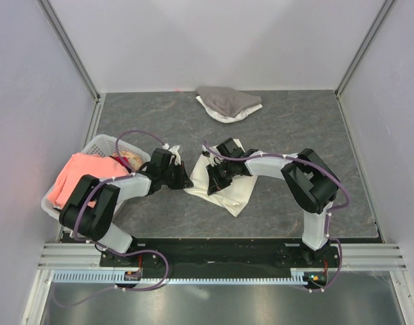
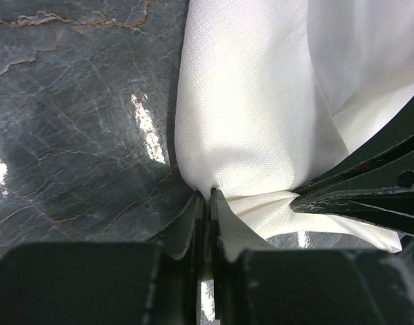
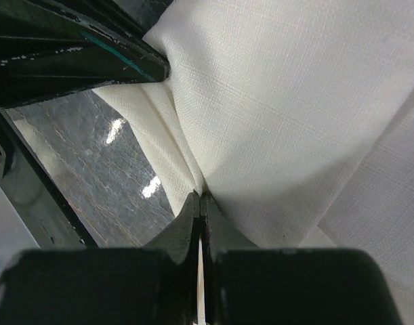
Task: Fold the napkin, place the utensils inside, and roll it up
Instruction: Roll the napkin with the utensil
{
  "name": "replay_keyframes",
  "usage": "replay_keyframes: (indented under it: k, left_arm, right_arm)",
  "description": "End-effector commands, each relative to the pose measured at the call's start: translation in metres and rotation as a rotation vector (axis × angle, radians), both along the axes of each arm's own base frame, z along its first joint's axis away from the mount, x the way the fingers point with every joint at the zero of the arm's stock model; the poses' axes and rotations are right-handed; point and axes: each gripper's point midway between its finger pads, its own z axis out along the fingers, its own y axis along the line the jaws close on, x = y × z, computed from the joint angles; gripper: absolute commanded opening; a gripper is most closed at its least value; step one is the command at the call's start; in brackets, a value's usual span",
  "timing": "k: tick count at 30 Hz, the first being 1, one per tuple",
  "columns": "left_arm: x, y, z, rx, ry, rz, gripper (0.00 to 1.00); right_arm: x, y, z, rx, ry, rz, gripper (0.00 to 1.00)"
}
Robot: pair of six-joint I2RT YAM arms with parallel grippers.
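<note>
The cream-white napkin [image 1: 232, 191] lies crumpled on the dark table between the two arms. My left gripper [image 1: 187, 180] is at its left edge, and in the left wrist view the jaws [image 2: 210, 198] are shut on a pinch of the napkin [image 2: 247, 122]. My right gripper [image 1: 213, 181] sits close beside it, shut on a fold of the napkin [image 3: 295, 115] at its tips [image 3: 200, 197]. Each wrist view shows the other gripper's dark fingers [image 2: 369, 189] [image 3: 78, 54] only a short way off, touching the cloth. The utensils are out of view.
A white basket [image 1: 98, 144] stands at the left edge with a salmon-pink cloth [image 1: 74, 177] draped over it. A grey-and-white cloth heap [image 1: 227, 103] lies at the back of the table. Walls enclose the left, back and right sides.
</note>
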Motion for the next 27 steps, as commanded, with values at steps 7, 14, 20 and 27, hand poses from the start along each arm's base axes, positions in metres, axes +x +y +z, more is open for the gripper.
replay_keyframes:
  k: [7, 14, 20, 27]
  left_arm:
    - [-0.019, 0.004, -0.018, 0.042, 0.101, -0.032, 0.02]
    - [-0.025, 0.005, -0.019, 0.052, 0.152, -0.024, 0.02]
    - [-0.027, 0.007, -0.018, 0.068, 0.190, -0.008, 0.02]
    - [-0.028, 0.008, -0.015, 0.074, 0.194, -0.003, 0.02]
  right_arm:
    - [-0.011, -0.042, -0.007, -0.157, -0.064, -0.039, 0.35]
    - [-0.027, -0.053, 0.016, -0.213, -0.224, -0.028, 0.54]
    - [-0.030, -0.057, 0.024, -0.325, -0.389, -0.050, 0.56]
    - [-0.039, -0.072, 0.037, -0.428, -0.537, -0.118, 0.65]
